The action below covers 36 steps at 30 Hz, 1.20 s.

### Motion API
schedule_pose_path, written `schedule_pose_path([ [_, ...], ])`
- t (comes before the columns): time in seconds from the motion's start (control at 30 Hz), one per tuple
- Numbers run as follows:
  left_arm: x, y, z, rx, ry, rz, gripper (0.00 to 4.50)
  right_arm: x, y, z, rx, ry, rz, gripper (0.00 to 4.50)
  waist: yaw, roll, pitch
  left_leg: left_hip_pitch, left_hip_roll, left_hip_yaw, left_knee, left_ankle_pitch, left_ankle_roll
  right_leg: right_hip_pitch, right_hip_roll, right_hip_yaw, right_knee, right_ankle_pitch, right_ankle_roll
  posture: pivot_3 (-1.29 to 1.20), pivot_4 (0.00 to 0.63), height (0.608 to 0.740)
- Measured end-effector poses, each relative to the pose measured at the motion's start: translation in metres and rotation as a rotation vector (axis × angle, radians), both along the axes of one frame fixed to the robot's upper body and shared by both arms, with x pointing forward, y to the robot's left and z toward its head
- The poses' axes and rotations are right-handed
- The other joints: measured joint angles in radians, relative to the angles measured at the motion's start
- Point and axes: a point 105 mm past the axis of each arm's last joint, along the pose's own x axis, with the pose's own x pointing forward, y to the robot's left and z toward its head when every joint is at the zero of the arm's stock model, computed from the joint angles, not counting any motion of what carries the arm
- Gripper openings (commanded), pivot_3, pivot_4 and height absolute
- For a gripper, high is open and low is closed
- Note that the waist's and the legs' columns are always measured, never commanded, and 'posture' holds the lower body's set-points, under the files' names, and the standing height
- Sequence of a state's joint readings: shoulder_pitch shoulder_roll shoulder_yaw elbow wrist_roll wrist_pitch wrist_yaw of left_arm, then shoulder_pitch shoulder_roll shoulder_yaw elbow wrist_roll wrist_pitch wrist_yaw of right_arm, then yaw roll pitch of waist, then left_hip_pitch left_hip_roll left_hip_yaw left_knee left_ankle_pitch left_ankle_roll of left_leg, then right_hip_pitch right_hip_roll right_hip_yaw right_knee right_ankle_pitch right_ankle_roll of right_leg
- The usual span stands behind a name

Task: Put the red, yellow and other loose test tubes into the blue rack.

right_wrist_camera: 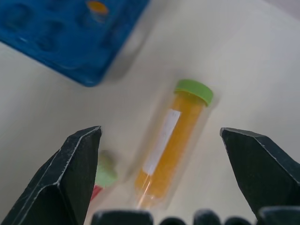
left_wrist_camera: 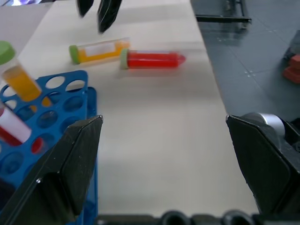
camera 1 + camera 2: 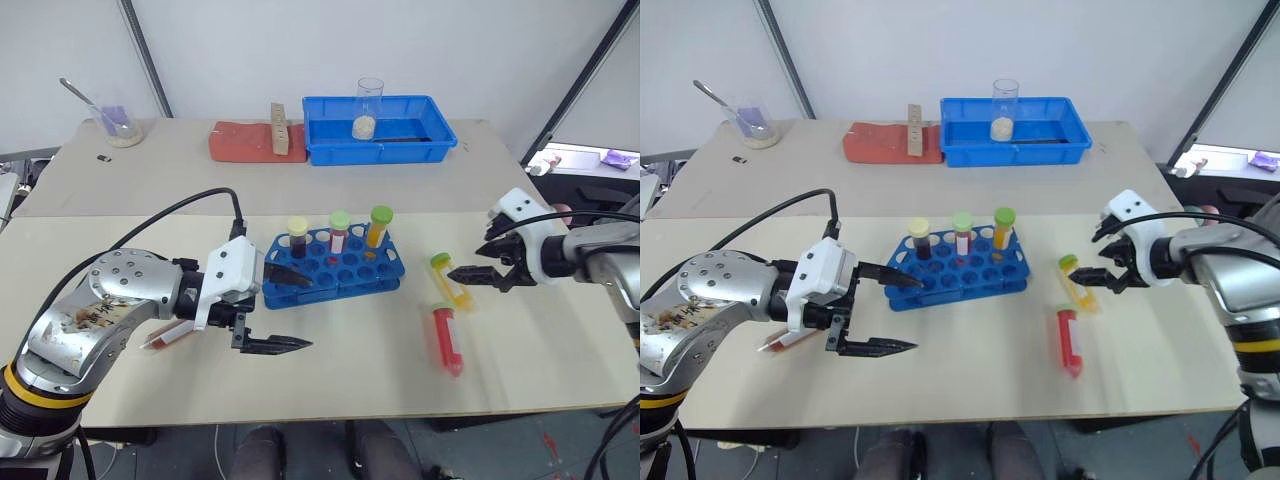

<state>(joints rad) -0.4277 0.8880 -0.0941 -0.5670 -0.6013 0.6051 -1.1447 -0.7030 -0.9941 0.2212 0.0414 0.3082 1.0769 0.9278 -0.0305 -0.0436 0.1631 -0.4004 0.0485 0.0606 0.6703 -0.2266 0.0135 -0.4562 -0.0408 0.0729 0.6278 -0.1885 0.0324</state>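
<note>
I have the right gripper (image 3: 478,271) spread wide and empty, poised just above the yellow-filled clear plastic test tube with a green cap (image 3: 450,280), which lies on the beige tabletop (image 3: 350,360) between the two fingers as seen along the wrist. Just beside that tube, toward me, lies the red-filled clear test tube with a pale green cap (image 3: 447,338), also loose on the table.

My left gripper (image 3: 287,311) is likewise fully spread and holds nothing; one finger (image 3: 287,274) reaches over the near left corner of the blue plastic rack with round holes (image 3: 335,265), the other finger (image 3: 275,346) hangs over bare table. A further loose tube with reddish contents (image 3: 165,335) lies under my left wrist.

The rack stands mid-table and carries three upright capped tubes in its second row from the back: a dark one (image 3: 298,236), a red one (image 3: 339,231) and an orange one (image 3: 378,225).
</note>
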Motion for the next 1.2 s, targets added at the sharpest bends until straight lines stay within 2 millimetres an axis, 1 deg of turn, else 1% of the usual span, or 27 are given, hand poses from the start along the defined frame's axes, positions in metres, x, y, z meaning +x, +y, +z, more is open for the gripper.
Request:
schedule_pose_path([
  [0.07, 0.000, -0.004, -0.003, -0.006, 0.001, -0.024, 4.50, 0.008, 0.001, -0.010, -0.013, 0.045, -0.027, 4.47, 0.000, 0.000, 0.000, -0.001, 0.000, 0.000, 0.001, 0.000, 0.000, 0.000, 0.000, 0.000, -0.001, 0.001, 0.002, 0.00, 0.150, 0.740],
  [0.13, -0.001, -0.006, -0.005, -0.006, 0.006, -0.034, 4.50, 0.013, 0.000, -0.014, -0.017, 0.065, -0.043, 4.47, 0.000, 0.000, 0.000, -0.003, 0.000, -0.001, 0.003, 0.000, 0.000, 0.000, 0.000, 0.000, -0.001, 0.002, 0.003, 0.00, 0.150, 0.740],
  [0.2, -0.001, -0.009, -0.005, -0.011, 0.004, -0.044, 4.50, 0.024, -0.002, -0.018, -0.019, 0.095, -0.087, 4.47, -0.004, 0.000, 0.000, -0.004, 0.000, -0.001, 0.006, 0.000, 0.001, -0.001, 0.000, -0.001, -0.001, 0.002, 0.002, 0.00, 0.150, 0.740],
  [0.27, -0.001, -0.011, -0.007, -0.013, 0.003, -0.049, 4.50, 0.032, -0.007, -0.021, -0.024, 0.116, -0.126, 4.47, -0.007, 0.000, 0.000, -0.004, 0.000, -0.001, 0.007, 0.000, 0.001, 0.000, 0.000, -0.001, -0.001, 0.003, 0.002, 0.00, 0.150, 0.740],
  [0.37, -0.001, -0.011, -0.009, -0.010, 0.003, -0.045, 4.50, 0.038, -0.010, -0.028, -0.021, 0.156, -0.160, 4.47, -0.009, 0.000, 0.000, -0.004, 0.000, -0.001, 0.007, 0.000, 0.001, 0.000, 0.000, -0.001, -0.001, 0.003, 0.003, 0.00, 0.150, 0.740],
  [0.47, -0.001, -0.013, -0.010, -0.019, 0.004, -0.045, 4.50, 0.042, -0.006, -0.033, -0.011, 0.194, -0.163, 4.47, -0.011, 0.000, 0.000, -0.005, 0.000, -0.002, 0.007, 0.000, 0.001, 0.000, 0.000, -0.001, -0.001, 0.004, 0.003, 0.00, 0.150, 0.740],
  [0.57, -0.001, -0.014, -0.010, -0.024, 0.004, -0.045, 4.50, 0.045, 0.001, -0.032, 0.012, 0.223, -0.149, 3.68, -0.013, 0.000, 0.000, -0.005, 0.000, -0.002, 0.007, 0.000, 0.001, 0.000, 0.000, -0.001, -0.001, 0.005, 0.002, 0.00, 0.150, 0.740],
  [0.67, 0.000, -0.014, -0.010, -0.022, 0.003, -0.043, 4.50, 0.046, 0.002, -0.031, 0.015, 0.233, -0.153, 2.64, -0.012, 0.000, 0.000, -0.005, 0.000, -0.002, 0.007, 0.000, 0.001, 0.000, 0.000, -0.001, -0.001, 0.005, 0.002, 0.00, 0.150, 0.740],
  [0.7, 0.000, -0.014, -0.010, -0.020, 0.002, -0.042, 4.50, 0.047, 0.002, -0.032, 0.015, 0.235, -0.154, 2.19, -0.012, 0.000, 0.000, -0.005, 0.000, -0.002, 0.007, 0.000, 0.001, 0.000, 0.000, -0.001, -0.001, 0.005, 0.002, 0.00, 0.150, 0.740],
  [0.8, 0.000, -0.014, -0.011, -0.017, 0.000, -0.040, 4.50, 0.047, 0.003, -0.031, 0.019, 0.235, -0.156, 1.23, -0.012, 0.000, 0.000, -0.005, 0.000, -0.002, 0.007, 0.000, 0.001, 0.000, 0.000, -0.001, 0.000, 0.005, 0.002, 0.00, 0.150, 0.740],
  [0.83, 0.001, -0.013, -0.012, -0.015, 0.001, -0.038, 4.50, 0.047, 0.003, -0.031, 0.021, 0.235, -0.157, 1.00, -0.012, 0.000, 0.000, -0.005, 0.000, -0.002, 0.007, 0.000, 0.001, 0.000, 0.000, -0.001, 0.000, 0.005, 0.002, 0.00, 0.150, 0.740],
  [0.9, 0.003, -0.012, -0.013, -0.013, 0.008, -0.038, 4.50, 0.046, 0.003, -0.029, 0.031, 0.234, -0.163, 0.94, -0.012, 0.000, 0.000, -0.005, 0.000, -0.002, 0.007, 0.000, 0.001, -0.001, 0.000, -0.001, 0.000, 0.005, 0.002, 0.00, 0.150, 0.740],
  [1.0, 0.007, -0.008, -0.016, -0.005, 0.017, -0.037, 4.50, 0.041, 0.002, -0.020, 0.069, 0.225, -0.177, 0.94, -0.011, 0.000, 0.000, -0.005, 0.000, -0.002, 0.007, 0.000, 0.001, -0.001, 0.000, -0.001, 0.000, 0.005, 0.002, 0.00, 0.150, 0.740],
  [1.1, 0.011, -0.005, -0.017, -0.004, 0.031, -0.029, 4.50, 0.034, 0.005, -0.004, 0.117, 0.178, -0.158, 0.94, -0.009, 0.000, 0.000, -0.006, 0.000, -0.003, 0.007, 0.000, 0.001, -0.001, 0.000, -0.002, 0.000, 0.004, 0.003, 0.00, 0.150, 0.740],
  [1.2, 0.017, -0.001, -0.014, -0.016, 0.029, -0.003, 4.50, 0.020, 0.012, 0.018, 0.142, 0.059, -0.068, 0.94, -0.006, 0.000, 0.000, -0.006, 0.000, -0.004, 0.006, 0.000, 0.001, -0.001, 0.000, -0.002, 0.000, 0.003, 0.004, 0.00, 0.150, 0.740],
])
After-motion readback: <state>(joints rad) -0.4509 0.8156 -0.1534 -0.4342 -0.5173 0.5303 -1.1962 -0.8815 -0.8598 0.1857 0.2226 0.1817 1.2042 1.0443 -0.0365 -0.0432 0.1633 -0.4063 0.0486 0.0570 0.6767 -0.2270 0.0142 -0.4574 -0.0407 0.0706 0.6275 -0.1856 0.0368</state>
